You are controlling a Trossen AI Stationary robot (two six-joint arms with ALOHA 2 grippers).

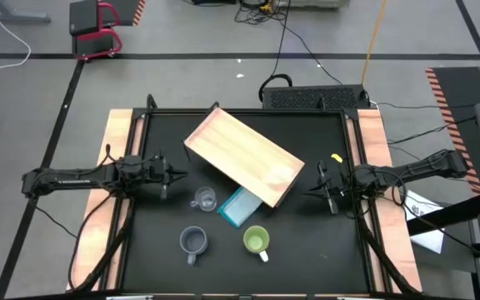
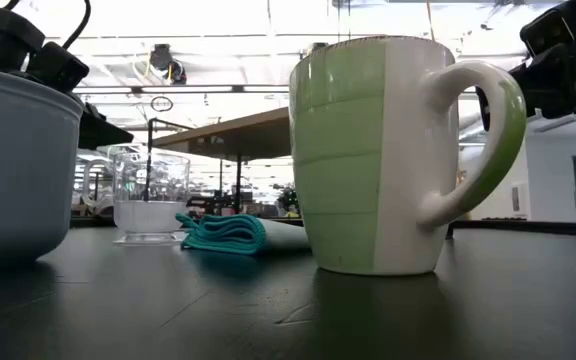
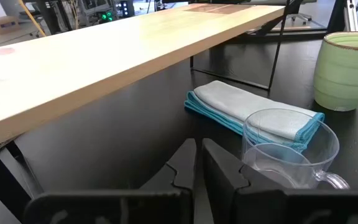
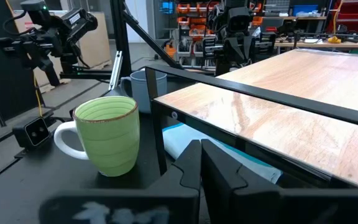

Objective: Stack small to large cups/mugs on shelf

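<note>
The wooden shelf [image 1: 243,156] stands askew on thin dark legs at the table's middle. Near the front edge the grey-blue mug [image 1: 193,242] and the lime-green mug [image 1: 257,242] with its white handle stand upright on the black tabletop; the clear glass cup [image 1: 204,200] stands a little farther back, beside a folded light-blue cloth [image 1: 240,207]. My left gripper [image 1: 178,174] is shut and hovers at the left, short of the shelf. My right gripper [image 1: 310,192] is shut at the shelf's right end. Neither touches anything.
The light-blue cloth lies partly under the shelf's near edge [image 3: 253,115]. A small yellow object [image 1: 337,157] sits on the table's right side behind my right gripper. Wooden strips [image 1: 117,150] run along both table sides. Bare black tabletop lies along the front [image 1: 307,267].
</note>
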